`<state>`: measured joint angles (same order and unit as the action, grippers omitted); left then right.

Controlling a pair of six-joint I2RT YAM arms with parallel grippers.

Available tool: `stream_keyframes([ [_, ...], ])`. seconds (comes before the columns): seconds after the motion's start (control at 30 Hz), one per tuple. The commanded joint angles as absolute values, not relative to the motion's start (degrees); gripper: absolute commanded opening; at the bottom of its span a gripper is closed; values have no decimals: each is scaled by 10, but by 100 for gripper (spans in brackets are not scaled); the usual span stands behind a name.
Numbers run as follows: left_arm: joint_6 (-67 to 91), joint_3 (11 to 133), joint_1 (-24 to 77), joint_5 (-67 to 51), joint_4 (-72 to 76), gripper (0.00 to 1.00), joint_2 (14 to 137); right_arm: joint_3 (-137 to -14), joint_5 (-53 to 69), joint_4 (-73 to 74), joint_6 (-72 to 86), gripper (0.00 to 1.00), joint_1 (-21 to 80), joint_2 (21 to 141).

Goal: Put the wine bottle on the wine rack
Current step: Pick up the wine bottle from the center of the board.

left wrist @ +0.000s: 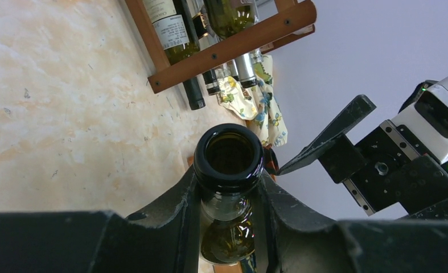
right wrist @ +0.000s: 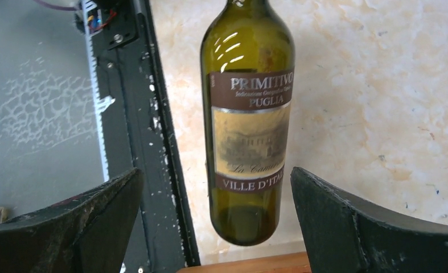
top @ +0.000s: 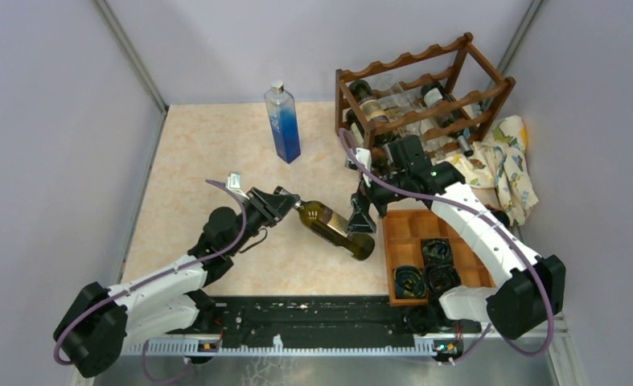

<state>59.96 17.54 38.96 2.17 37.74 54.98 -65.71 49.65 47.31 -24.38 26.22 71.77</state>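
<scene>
The tabletop is taking up most of the walled cell, and its left and middle are lying open, so there is room there to swing. The wine rack is standing in the far right corner, close to both walls. Its lower tiers are already carrying several bottles, while the top scallops look free to me.

The task is sitting at an early stage, as I read it. The wine bottle is picked up by one end but is nowhere near the rack. It is lying slanted near the middle of the tabletop, neck toward the left arm and base just beside the corner of the wooden compartment tray. I cannot tell whether the base is touching down.

The left gripper is clamping the neck just under the lip. The right gripper is hanging over the body with its fingers spread wide on either side, touching nothing.

What is left is the carry and the laying-in. The right arm itself is reaching across the tray, between bottle and rack. A patterned cloth is crowding the rack's right side, and a blue bottle is standing apart to its left.
</scene>
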Motion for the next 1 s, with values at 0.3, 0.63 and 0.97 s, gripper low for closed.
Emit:
stream_keyframes([
  [0.3,657,246,467,172,582,0,622,-561,376,366,-210,98,298,719],
  [0.63,707,261,482,149,650,0,662,-531,321,321,-266,98,308,714],
  [0.97,691,235,483,146,630,18,656,-550,349,366,-364,10,308,658],
])
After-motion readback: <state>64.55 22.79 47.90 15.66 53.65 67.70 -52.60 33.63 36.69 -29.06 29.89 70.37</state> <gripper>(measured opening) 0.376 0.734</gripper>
